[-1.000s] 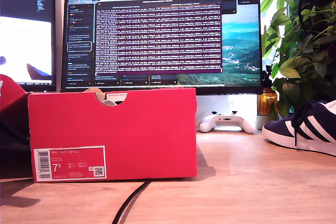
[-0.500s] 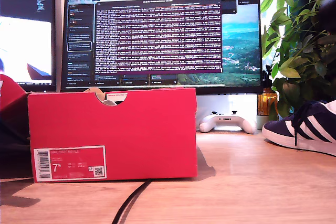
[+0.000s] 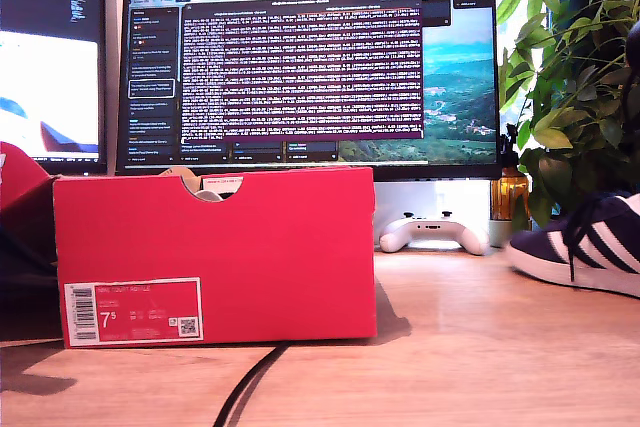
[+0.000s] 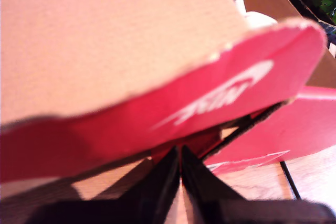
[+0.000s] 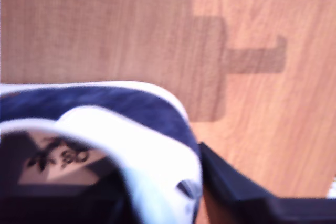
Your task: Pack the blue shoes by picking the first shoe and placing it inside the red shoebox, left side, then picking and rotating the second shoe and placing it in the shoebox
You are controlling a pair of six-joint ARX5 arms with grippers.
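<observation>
Navy suede sneaker (image 3: 585,247) with white stripes and a white sole has shifted a little toward the exterior view's right over the last second, and its toe now sits slightly higher off the pale wooden tabletop (image 3: 460,347) than it did. We read that as the start of the second pick: the shoe is beginning to leave the table, and the first shoe is already in the big bright red cardboard shoebox (image 3: 215,257), which has not moved.

Our second gripper (image 5: 199,192) is at the heel of this shoe. In the second wrist view the white-lined heel collar curves right against one dark finger (image 5: 236,192), with the printed insole just inside the collar and bare wood beyond it. We judge the jaws to be clamped on the heel collar, though the other finger is hidden inside the shoe and the view is blurred.

Our first gripper (image 4: 180,169) has its two dark fingers pressed together with no gap between them, holding nothing we can see. Just ahead of its tips, the red flap (image 4: 173,108) of the shoebox lid curves across, seemingly close.
</observation>
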